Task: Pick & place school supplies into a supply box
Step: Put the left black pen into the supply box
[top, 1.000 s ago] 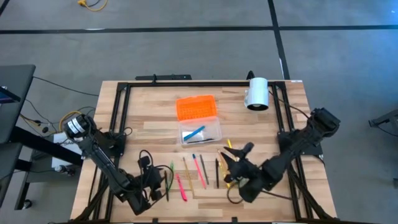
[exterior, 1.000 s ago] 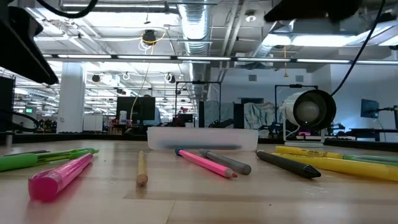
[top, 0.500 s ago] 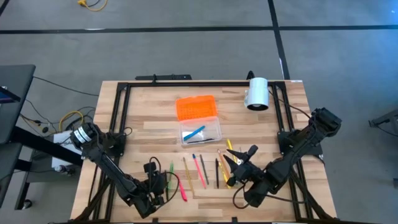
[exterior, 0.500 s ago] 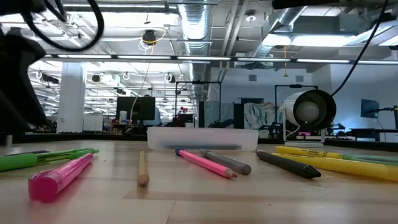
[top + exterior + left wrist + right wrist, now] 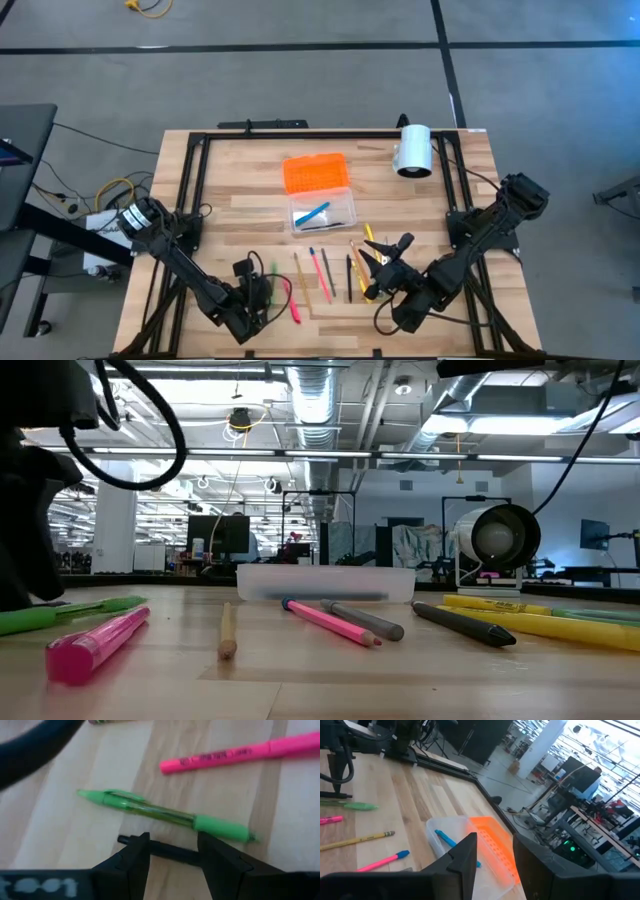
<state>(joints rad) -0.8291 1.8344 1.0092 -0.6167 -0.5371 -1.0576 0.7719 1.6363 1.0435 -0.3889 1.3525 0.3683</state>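
Down at the near edge of the surface, the left end effector (image 5: 172, 851) hangs open just short of the green pen (image 5: 165, 813), whose long axis runs across the gap between its fingers; it has crept closer since a moment ago. Toward the near right corner, the right end effector (image 5: 385, 262) waits open. Farther back, mid-surface, sits the supply box (image 5: 322, 213).
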